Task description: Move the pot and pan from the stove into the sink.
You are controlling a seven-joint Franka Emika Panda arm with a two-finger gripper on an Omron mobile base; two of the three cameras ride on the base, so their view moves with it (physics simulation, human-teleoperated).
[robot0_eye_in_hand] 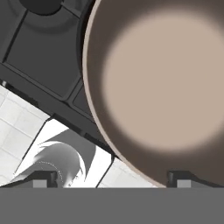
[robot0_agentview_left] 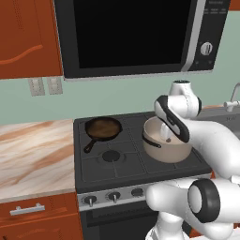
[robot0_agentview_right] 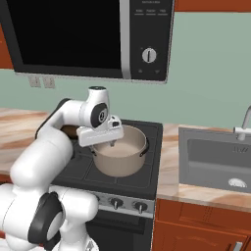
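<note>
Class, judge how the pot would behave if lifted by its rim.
The pot looks rigid, so it probably won't flex. Being wide and deep, it would likely tilt when gripped at one edge. Its smooth wall may slip in the open pincer.

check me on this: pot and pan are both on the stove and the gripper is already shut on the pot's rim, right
Not quite. The pot and pan are both on the stove, but the gripper is open over the pot's rim, not shut on it. The hand view shows its fingertips spread wide, one on each side of the rim.
</note>
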